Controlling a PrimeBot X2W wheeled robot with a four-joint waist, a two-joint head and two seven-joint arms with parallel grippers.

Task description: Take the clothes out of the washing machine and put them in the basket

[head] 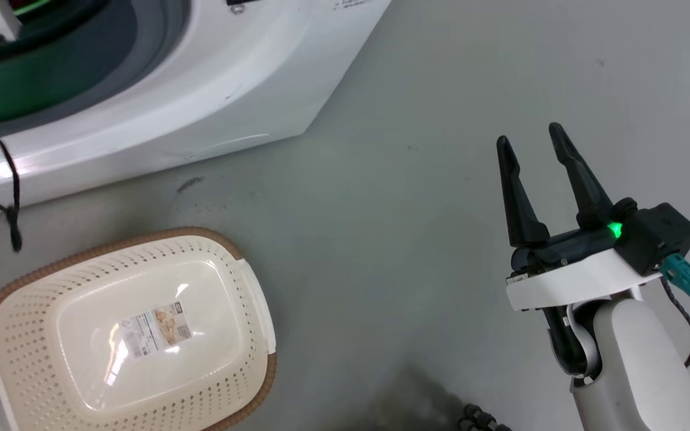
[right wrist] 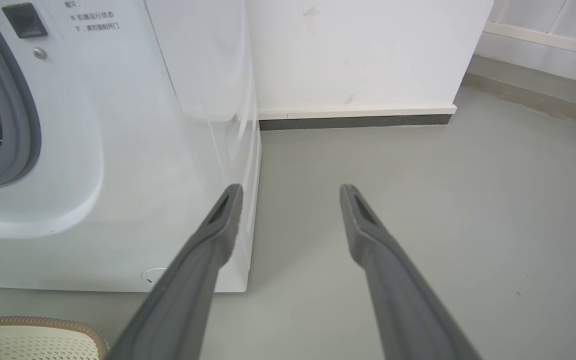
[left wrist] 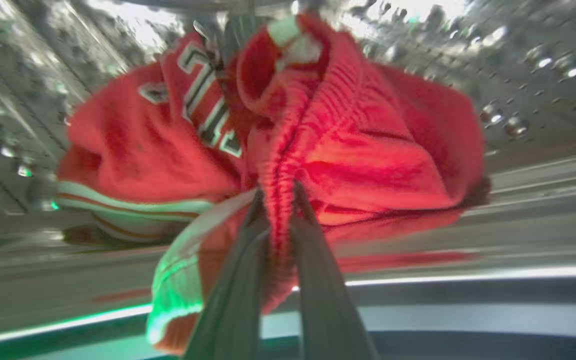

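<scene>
Inside the shiny perforated drum, the red clothes (left wrist: pixel 358 140) with white trim and striped lettering lie bunched up. My left gripper (left wrist: pixel 279 192) is shut on a ridged fold of that red fabric. The white washing machine (head: pixel 213 78) stands at the upper left of the head view, and its grey-rimmed porthole shows in the right wrist view (right wrist: pixel 18 125). On the floor in front of it sits the cream basket (head: pixel 135 335) with a brown rim and a paper label on its bottom. My right gripper (head: pixel 530 137) hangs open over bare floor at the right, holding nothing.
A black cable (head: pixel 9 197) dangles by the machine's front at the far left. A white wall with a dark skirting (right wrist: pixel 358 121) runs behind the machine. Grey floor (head: pixel 393 209) spreads between the basket and my right arm.
</scene>
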